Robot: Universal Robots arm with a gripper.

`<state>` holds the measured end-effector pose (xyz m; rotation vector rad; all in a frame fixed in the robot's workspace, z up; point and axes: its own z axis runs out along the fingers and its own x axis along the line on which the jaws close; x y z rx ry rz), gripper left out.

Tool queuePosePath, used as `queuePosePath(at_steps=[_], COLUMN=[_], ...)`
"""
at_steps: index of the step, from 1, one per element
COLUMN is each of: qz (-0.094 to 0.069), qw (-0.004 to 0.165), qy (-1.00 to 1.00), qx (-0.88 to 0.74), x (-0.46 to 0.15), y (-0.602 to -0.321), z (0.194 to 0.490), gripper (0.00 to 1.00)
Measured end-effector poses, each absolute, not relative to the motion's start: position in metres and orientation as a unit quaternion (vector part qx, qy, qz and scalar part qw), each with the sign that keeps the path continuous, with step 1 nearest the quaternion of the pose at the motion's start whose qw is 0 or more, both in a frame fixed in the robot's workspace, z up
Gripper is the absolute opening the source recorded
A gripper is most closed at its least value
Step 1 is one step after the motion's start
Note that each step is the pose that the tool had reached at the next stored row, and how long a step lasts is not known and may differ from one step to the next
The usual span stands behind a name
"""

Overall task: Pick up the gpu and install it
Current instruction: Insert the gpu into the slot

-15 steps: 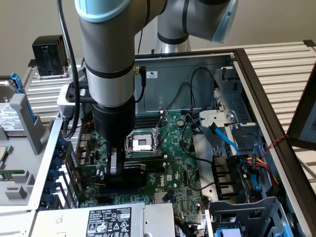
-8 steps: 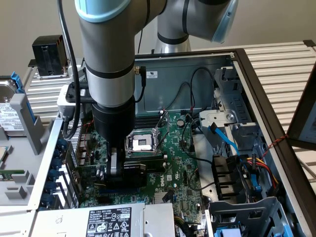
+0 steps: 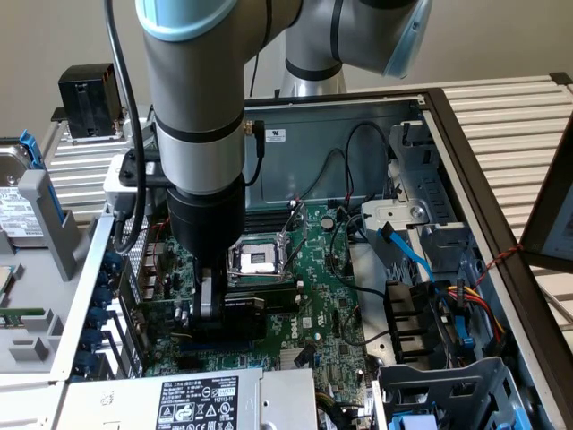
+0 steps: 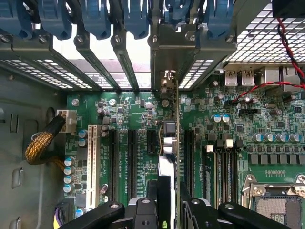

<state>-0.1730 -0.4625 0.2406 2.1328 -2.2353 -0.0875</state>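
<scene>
The tool is clamped on the gpu, held edge-on and upright over the motherboard so its lower edge lines up with a slot and its bracket end meets the case's rear openings.

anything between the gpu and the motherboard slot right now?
Nothing visible blocks it. The gripper holds the gpu edge-on, directly over the motherboard among the expansion slots, its metal bracket up against the case's rear slot openings. Whether the card's lower edge is already seated cannot be told.
</scene>
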Motion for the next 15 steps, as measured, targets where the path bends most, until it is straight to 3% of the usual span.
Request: queuePosePath(at_steps=[15], qz=[-0.028], qw=[0.025], qy=[-0.723], qx=[0.690], x=[-0.1739], y=[-0.4624], z=[0.2394], gripper=[0.27])
